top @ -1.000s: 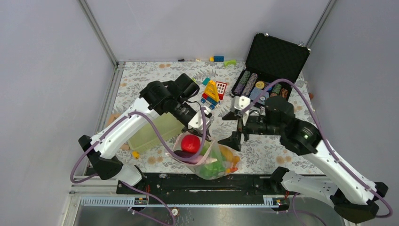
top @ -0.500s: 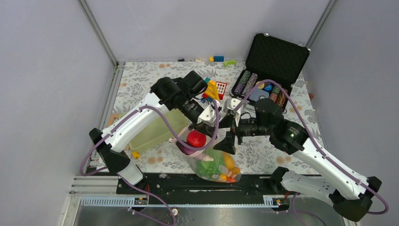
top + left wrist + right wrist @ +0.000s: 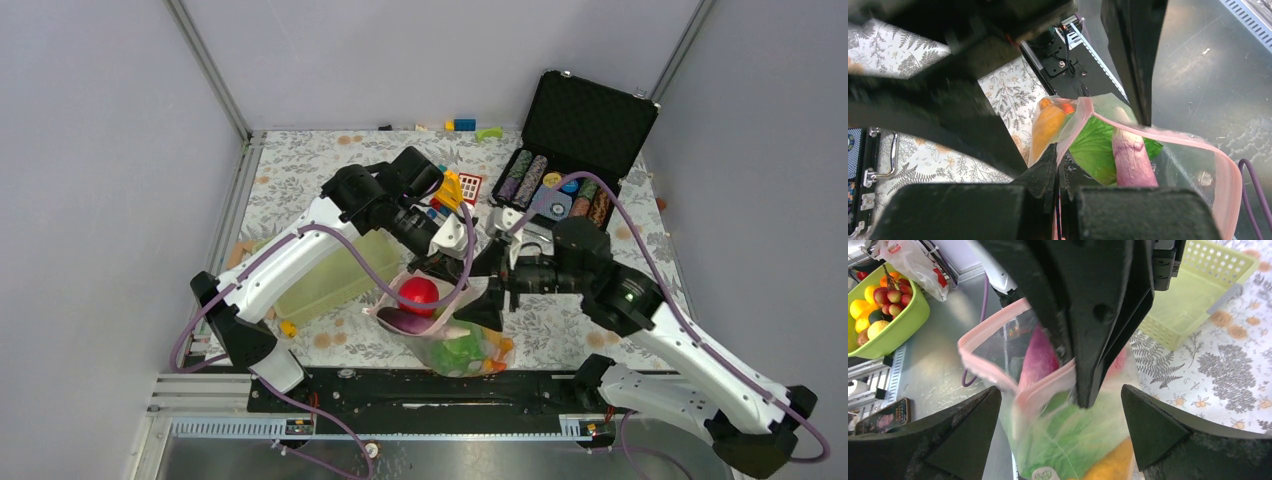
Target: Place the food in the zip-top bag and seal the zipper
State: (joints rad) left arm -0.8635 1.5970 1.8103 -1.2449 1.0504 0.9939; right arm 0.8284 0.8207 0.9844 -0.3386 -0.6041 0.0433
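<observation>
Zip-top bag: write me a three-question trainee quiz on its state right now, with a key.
1. Fill in: the right gripper has its jaws ____ on either side of the mouth of the zip-top bag.
2. Which one pinches the zipper? A: left gripper. B: right gripper.
3. True or false: the bag is sealed.
Key: 1 open. 2 A. 3 false, the mouth gapes.

We count one left gripper (image 3: 436, 264), one right gripper (image 3: 490, 285), one zip-top bag (image 3: 445, 350), in it one red round food (image 3: 418, 293), one purple piece (image 3: 405, 322), at least one green leafy piece (image 3: 458, 350), one pale green basket (image 3: 320, 280), one open black case (image 3: 585, 115), one small yellow piece (image 3: 288, 327) on our table (image 3: 300, 170)
</observation>
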